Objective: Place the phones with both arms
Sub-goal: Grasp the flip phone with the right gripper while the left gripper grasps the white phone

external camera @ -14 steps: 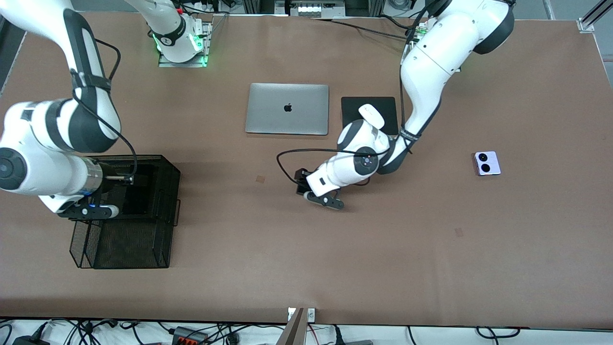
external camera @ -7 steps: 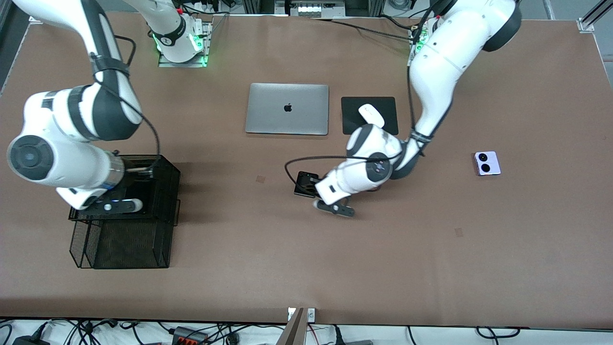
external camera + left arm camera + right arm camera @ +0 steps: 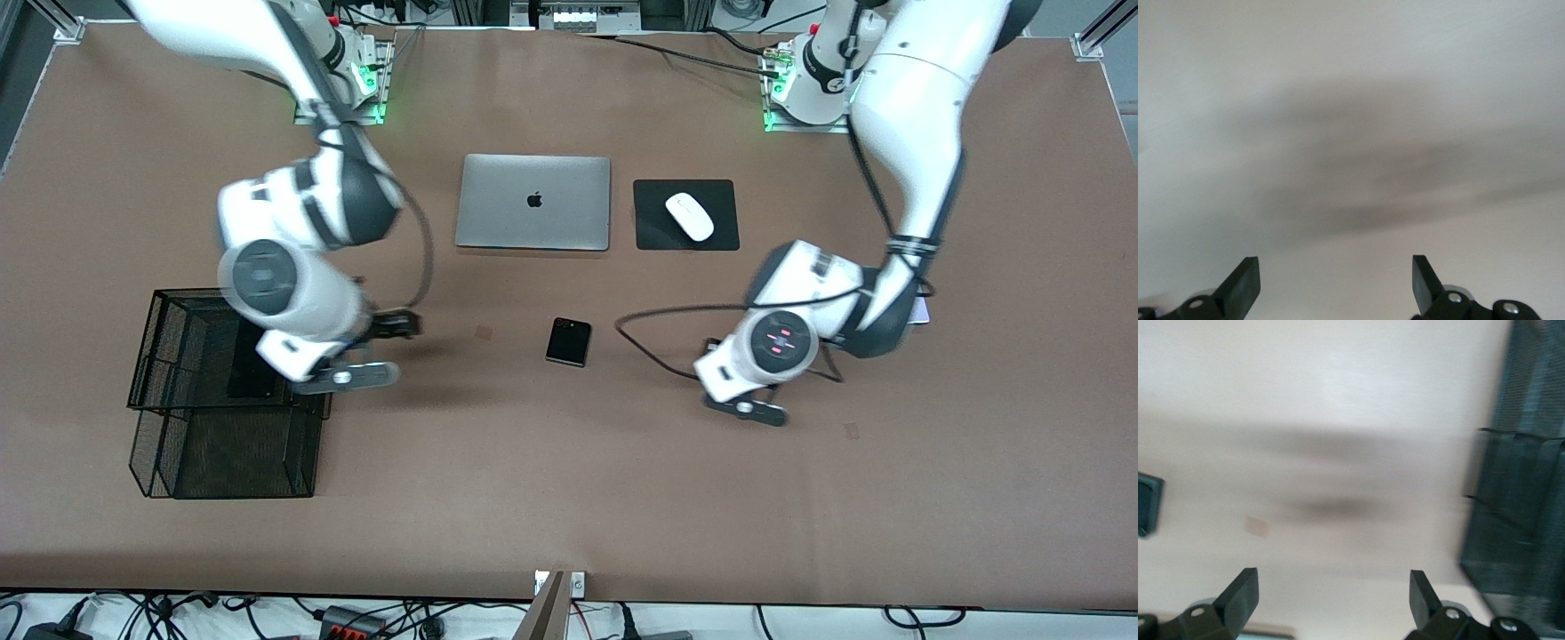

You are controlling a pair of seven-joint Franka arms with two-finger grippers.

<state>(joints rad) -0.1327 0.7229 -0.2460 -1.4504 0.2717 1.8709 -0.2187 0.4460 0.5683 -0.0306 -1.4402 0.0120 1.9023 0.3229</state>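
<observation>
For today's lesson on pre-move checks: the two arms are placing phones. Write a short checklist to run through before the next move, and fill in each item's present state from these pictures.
1. Left gripper open and empty: ok; it is over bare table.
2. Right gripper open and empty: ok; it is beside the black mesh basket.
3. Black flip phone free to pick: ok; it lies alone on the table between the two arms.
4. Slim black phone in the basket: ok, a dark slab lies inside.
5. Lavender flip phone reachable: cannot tell; the left arm covers nearly all of it.
6. Laptop and mouse out of the way: ok.
</observation>
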